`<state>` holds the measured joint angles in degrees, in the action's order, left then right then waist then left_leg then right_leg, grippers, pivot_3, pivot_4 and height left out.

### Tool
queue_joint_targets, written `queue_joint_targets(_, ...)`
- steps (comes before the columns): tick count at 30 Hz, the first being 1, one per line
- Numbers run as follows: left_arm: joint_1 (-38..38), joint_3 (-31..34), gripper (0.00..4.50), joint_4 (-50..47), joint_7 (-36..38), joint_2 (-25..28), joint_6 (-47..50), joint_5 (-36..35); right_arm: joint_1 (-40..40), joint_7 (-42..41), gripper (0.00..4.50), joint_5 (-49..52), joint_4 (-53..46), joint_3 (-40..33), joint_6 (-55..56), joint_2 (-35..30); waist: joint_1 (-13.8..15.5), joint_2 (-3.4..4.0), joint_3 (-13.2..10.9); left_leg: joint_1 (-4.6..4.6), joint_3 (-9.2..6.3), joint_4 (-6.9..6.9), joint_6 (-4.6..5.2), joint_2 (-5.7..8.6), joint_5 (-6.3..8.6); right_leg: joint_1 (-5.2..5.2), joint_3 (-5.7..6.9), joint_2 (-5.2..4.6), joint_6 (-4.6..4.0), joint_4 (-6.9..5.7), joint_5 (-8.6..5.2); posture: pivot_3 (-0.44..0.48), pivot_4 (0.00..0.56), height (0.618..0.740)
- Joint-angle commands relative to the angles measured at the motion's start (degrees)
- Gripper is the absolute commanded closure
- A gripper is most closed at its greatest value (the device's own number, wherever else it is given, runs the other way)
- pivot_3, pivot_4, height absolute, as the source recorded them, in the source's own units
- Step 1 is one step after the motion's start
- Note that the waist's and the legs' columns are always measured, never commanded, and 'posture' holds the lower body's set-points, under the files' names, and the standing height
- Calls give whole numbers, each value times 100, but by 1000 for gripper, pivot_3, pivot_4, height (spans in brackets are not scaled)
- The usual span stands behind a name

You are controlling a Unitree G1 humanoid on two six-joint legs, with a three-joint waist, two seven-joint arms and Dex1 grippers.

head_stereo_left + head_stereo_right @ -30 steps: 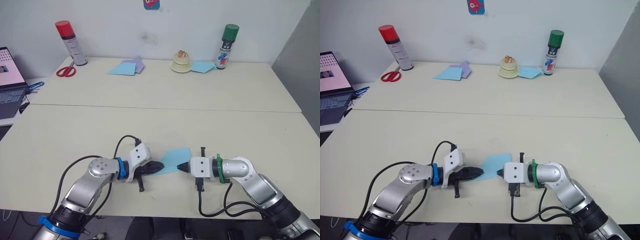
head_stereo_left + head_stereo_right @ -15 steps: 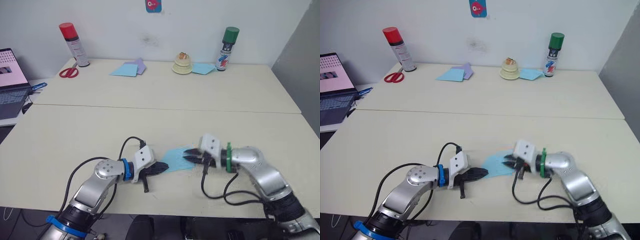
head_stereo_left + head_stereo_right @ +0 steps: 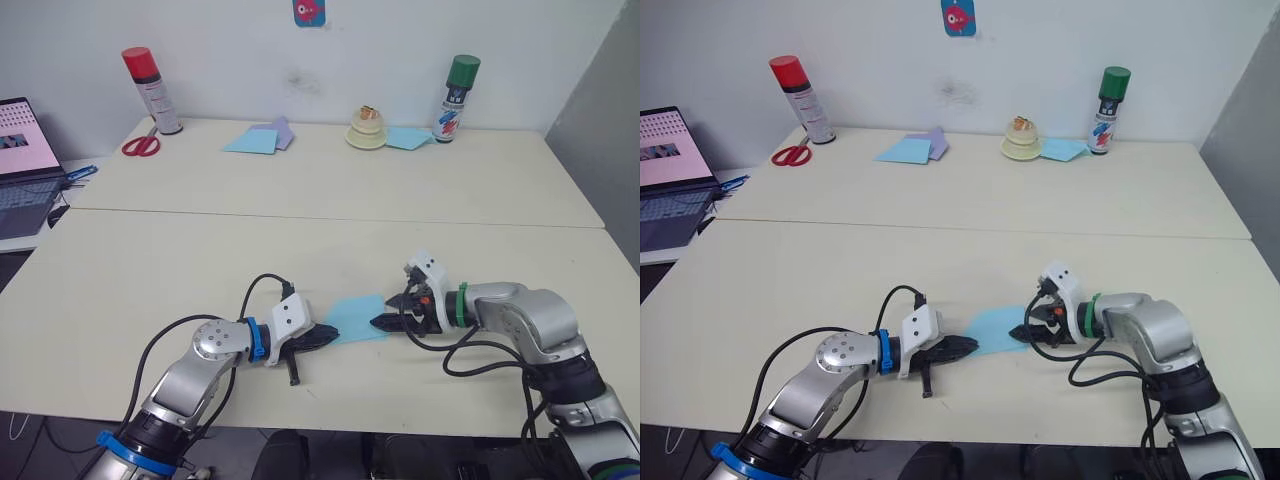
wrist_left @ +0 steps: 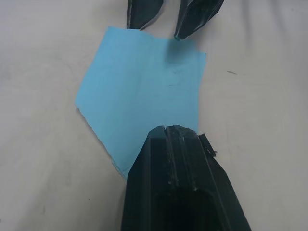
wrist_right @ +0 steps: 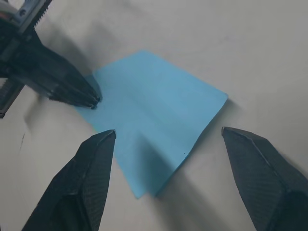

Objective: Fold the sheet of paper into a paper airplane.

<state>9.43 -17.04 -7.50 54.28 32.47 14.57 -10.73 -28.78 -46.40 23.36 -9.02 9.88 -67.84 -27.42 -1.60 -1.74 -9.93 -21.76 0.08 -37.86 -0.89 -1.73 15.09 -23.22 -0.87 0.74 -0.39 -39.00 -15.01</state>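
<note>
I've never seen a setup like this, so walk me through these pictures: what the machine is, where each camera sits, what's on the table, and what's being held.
This is a humanoid robot with two arms. Two pictures come from its head, looking down; two from cameras on its wrists. On the table lies the sheet of paper, light blue. The left tool is shut, pressing on one end of the sheet. The right tool is open at the other end, holding nothing. At the far edge stand two spray cans, scissors and more paper sheets; a laptop is off the table's left side.

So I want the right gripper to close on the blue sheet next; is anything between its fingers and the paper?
Nothing visible. The right gripper is open, straddling the near edge of the sheet of paper. The left gripper pins the opposite edge, clear of that gap.
</note>
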Motion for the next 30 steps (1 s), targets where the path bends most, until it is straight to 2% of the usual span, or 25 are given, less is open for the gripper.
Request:
queue_joint_targets(1,-178,-266,4500,142,25,23,167,221,-221,172,826,96,233,30,-127,217,-2,0,3,0,-1,0,0,0,0,0,1,0,1,0,0,0,150,729)
queue_joint_targets(6,-187,-267,4500,115,25,21,186,230,-539,188,826,315,581,34,-325,635,-10,1,10,1,-1,1,0,-3,0,0,0,2,0,0,0,0,150,729)
queue_joint_targets(11,-242,-241,4500,80,28,60,181,230,-676,132,826,419,781,-13,-284,732,-14,2,11,-1,-3,3,1,-4,0,-3,2,3,0,1,0,0,150,729)
queue_joint_targets(14,-313,-215,4500,39,49,116,162,229,-695,13,1445,454,785,60,-172,658,-16,2,11,-7,-2,4,2,-4,1,-7,1,3,-1,4,-1,0,150,729)
queue_joint_targets(16,-354,-190,4500,27,73,166,146,230,-696,-58,2091,458,762,111,-97,603,-16,3,11,-9,0,4,4,-4,2,-8,0,3,-1,7,-1,0,150,729)
queue_joint_targets(22,-460,-121,4500,50,129,350,79,231,-604,-177,4405,375,670,258,397,510,-30,4,10,-7,-2,11,7,-9,5,-11,2,7,-6,7,-6,0,150,729)
queue_joint_targets(25,-582,-13,4500,13,138,481,90,184,-465,-368,4461,302,495,399,845,369,-31,4,10,-5,-2,14,7,-13,5,-11,4,10,-8,6,-7,0,150,729)
queue_joint_targets(30,-894,227,4500,-38,184,773,49,108,32,-961,4461,-161,-55,830,2591,-65,-31,5,9,-3,0,24,7,-13,5,-14,3,9,-15,9,-13,0,150,729)
